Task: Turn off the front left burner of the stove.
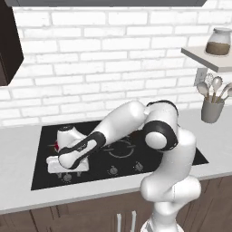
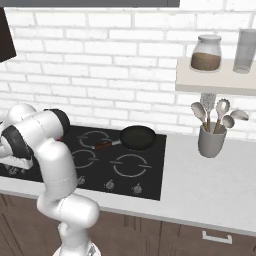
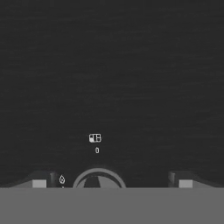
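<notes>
The stove [image 1: 181,152] is a flat black glass cooktop set into the counter. My arm reaches down over its front left corner. A small patch of bright red beside my hand is the front left burner [image 1: 56,146]; the hand hides the rest of it. My gripper [image 1: 68,173] points down at the leftmost silvery knob [image 1: 67,177] in the front row. In the hand view my gripper [image 3: 112,183] is open, its two tips wide apart on either side of the knob [image 3: 98,178] without touching it. A "0" mark [image 3: 97,150] is printed on the glass beyond it.
A black frying pan [image 2: 137,137] with a reddish handle sits on a back burner. More knobs [image 2: 109,185] line the stove's front edge. A grey utensil holder [image 2: 211,141] stands on the right counter under a shelf with a jar [image 2: 206,53]. A dark cabinet [image 1: 9,45] hangs at the left.
</notes>
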